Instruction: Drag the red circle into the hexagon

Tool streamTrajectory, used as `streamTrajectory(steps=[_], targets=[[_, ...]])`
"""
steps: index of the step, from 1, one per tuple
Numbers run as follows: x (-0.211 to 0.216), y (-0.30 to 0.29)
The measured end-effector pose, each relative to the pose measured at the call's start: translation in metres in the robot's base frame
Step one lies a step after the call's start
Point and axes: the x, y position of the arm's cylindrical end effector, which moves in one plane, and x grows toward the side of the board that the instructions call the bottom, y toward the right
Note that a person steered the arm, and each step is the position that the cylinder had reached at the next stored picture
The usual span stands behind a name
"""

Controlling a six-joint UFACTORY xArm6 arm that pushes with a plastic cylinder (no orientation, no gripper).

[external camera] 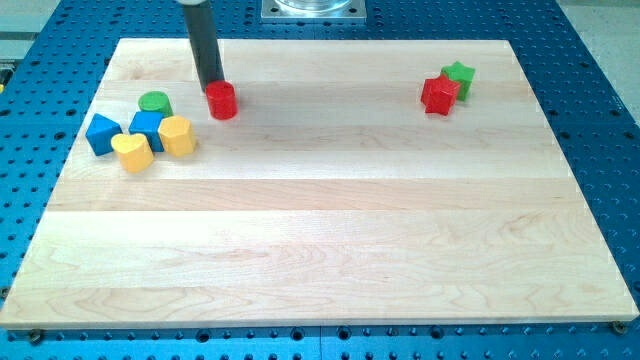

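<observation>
Rod (203, 40) cut off — view's top.

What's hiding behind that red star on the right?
A green star sits behind the red star, touching it. Its lower left part is covered; nothing else shows there. My tip is far off, by the red circle.

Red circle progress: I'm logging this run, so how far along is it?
Done: my tip has reached the red circle, sitting at its upper left edge. In hand: the push seems only starting; a gap separates the circle from the yellow hexagon, which sits lower left beside the blue cube. Left: my tip likely needs to move to the circle's upper right and push it into the hexagon.
</observation>
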Motion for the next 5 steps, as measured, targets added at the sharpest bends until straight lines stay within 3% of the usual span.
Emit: streamTrajectory(steps=[1, 2, 4, 5], targets=[[-0.008, 0.057], [0.046, 0.051], [0.003, 0.055], [-0.008, 0.018]])
